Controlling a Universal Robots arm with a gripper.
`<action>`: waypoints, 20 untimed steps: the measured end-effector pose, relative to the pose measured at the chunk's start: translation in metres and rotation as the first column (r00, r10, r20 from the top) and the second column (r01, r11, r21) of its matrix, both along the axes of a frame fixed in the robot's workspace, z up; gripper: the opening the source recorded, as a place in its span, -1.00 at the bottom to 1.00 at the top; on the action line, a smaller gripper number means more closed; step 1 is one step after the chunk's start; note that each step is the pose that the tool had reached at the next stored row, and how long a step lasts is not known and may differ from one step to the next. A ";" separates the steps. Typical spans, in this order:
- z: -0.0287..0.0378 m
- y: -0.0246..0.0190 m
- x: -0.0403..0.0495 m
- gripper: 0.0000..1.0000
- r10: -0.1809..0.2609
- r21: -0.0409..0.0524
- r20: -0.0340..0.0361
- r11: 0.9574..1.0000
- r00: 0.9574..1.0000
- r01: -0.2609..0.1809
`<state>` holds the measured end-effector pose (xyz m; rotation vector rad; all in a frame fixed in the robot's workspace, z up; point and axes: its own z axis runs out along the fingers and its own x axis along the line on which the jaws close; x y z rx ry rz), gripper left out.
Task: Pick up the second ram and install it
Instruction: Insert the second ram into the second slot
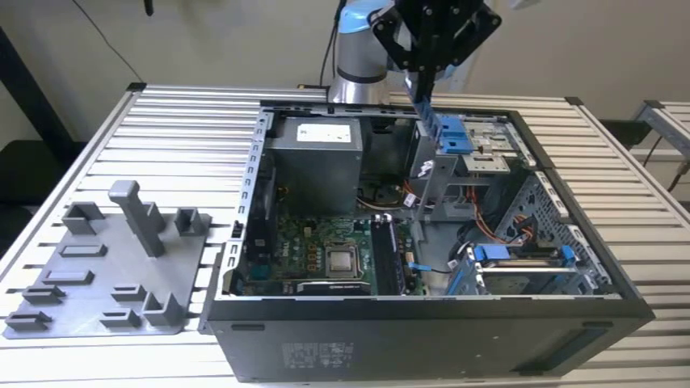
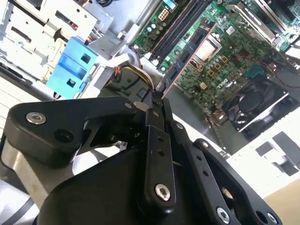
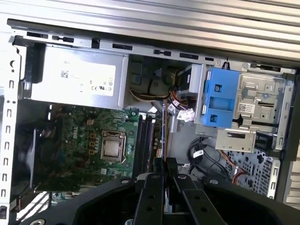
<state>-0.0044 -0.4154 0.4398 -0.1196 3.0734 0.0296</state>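
Exterior view: our pincer (image 1: 426, 81) hangs above the open computer case (image 1: 431, 323), clamped on the second ram (image 1: 422, 121), which points down. Second wrist view: the second ram (image 2: 187, 55) juts toward the memory slots (image 2: 180, 23) — gripped at one end, it could tilt and jam, we judge. First wrist view: it shows edge-on beside those slots.

The gripper (image 2: 157, 96) is black. The second ram (image 2: 190, 56) is dark blue-green with a reddish edge. The computer case (image 1: 431, 343) is black outside and grey inside. The motherboard (image 1: 313, 242) is green with black and orange bits. The drive holder (image 1: 454, 134) is bright blue. The power box (image 1: 313, 166) is grey with a white label. The fixture plate (image 1: 97, 279) is plain grey. The table (image 1: 183, 113) is silver with long stripes. The arm (image 1: 358, 56) is silver with a blue ring.
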 end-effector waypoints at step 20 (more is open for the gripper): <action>-0.0008 0.0000 0.0035 -0.72 -0.088 -0.002 -0.032 0.996 0.996 0.088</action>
